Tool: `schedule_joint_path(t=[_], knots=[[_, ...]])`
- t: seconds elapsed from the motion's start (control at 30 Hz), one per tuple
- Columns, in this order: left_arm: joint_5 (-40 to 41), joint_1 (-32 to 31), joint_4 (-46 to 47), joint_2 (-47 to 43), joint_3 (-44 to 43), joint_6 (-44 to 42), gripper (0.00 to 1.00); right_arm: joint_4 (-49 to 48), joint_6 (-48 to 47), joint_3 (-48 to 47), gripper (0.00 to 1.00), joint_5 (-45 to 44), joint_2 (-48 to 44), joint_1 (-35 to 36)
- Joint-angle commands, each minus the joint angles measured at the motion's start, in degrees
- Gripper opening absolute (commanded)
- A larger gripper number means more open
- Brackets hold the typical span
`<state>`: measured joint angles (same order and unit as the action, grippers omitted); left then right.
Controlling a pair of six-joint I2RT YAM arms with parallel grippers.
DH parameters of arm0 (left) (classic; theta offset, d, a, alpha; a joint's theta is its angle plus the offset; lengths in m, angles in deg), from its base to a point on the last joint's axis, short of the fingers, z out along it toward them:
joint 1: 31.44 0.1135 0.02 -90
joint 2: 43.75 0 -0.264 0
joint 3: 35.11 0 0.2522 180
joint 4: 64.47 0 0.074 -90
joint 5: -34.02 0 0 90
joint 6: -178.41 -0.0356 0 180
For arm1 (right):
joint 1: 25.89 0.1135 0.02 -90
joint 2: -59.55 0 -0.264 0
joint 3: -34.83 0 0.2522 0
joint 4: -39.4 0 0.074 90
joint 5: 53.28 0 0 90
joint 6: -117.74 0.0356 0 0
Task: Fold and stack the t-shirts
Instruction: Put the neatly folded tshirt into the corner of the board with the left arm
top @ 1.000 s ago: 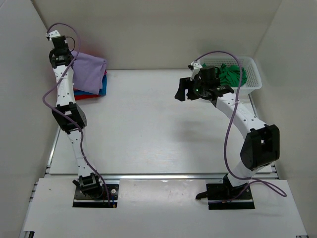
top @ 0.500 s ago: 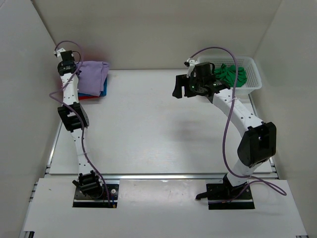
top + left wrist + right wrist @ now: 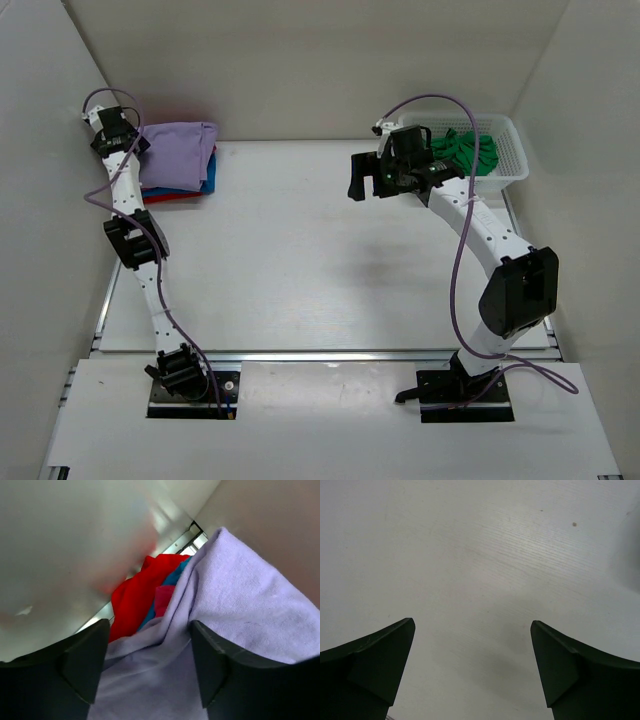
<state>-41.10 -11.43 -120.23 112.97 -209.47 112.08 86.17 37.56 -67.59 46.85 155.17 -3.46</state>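
Snag risk: the purple t-shirt point(image 3: 180, 155) is being straddled by the spread fingers of the left gripper point(image 3: 147, 627). If the arm is drawn away low, a fold could be caught and the top layer dragged askew.
Stack risk: the red t-shirt point(image 3: 132, 597), pink t-shirt point(image 3: 162, 597) and blue t-shirt point(image 3: 175, 575) are being covered by the purple one at ten o'clock on the table point(image 3: 300, 250). A sideways nudge is judged enough to skew the pile.
Basket risk: the green t-shirt point(image 3: 465, 150) is being kept bunched in the basket point(image 3: 515, 160) at two o'clock. It could be pulled out twisted if only a loose lump is grabbed.
Left arm: it is being stretched far toward eleven o'clock, with the wrist at the stack's nine o'clock edge. The jaws are being held wide and nothing is being pinched.
Right arm: it is being held bent, with the right gripper point(image 3: 472, 625) over bare table on the basket's nine o'clock side. The jaws are being held fully apart and empty.
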Motion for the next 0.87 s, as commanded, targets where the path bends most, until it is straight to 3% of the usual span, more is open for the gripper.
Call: schedule_joint_path(t=[0.0,0.1,0.2,0.3,0.47,0.53,0.63,0.67,0.7,0.83], knots=[[-2.13,-1.19,1.13,-6.5,-2.0,-0.19,0.79,0.29,-1.03,-3.01,0.99,-3.44,-1.74,-0.81],[-3.18,-3.3,1.04,-12.82,-2.18,-0.37,0.85,2.57,0.19,-1.96,0.99,-4.51,-3.67,-4.32],[-7.04,-4.54,-1.85,-19.06,-1.74,-1.24,0.99,4.07,-0.59,0.67,0.99,-3.89,-5.69,-7.84],[-10.12,-6.12,-7.65,-26.09,2.11,-3.0,0.99,7.13,-3.14,4.36,0.99,-7.57,-7.81,-9.25],[-14.52,-9.8,-13.79,-40.43,18.81,-10.55,0.99,13.74,-2.0,7.36,0.99,-5.4,-6.58,-12.77],[-13.73,-10.86,-17.13,-45.34,24.67,-12.49,0.93,14.01,-1.13,9.9,0.99,-5.91,-8.85,-11.72],[-13.21,-9.65,-16.63,-53.16,38.89,-10.76,0.56,12.26,-1.12,13.06,0.99,-6.97,-12.63,-9.53],[-14.42,-8.59,-15.32,-56.06,45.65,-11.26,0.48,11.9,-0.86,14.21,0.99,-6.44,-13.43,-9.43],[-18.0,-7.8,-14.0,-57.31,48.68,-11.79,0.96,11.38,-0.95,14.57,0.99,-5.66,-14.57,-9.17],[-25.49,-8.22,-10.57,-64.95,62.31,-15.13,0.98,12.94,-0.77,15.97,0.99,-4.15,-15.72,-9.52]])
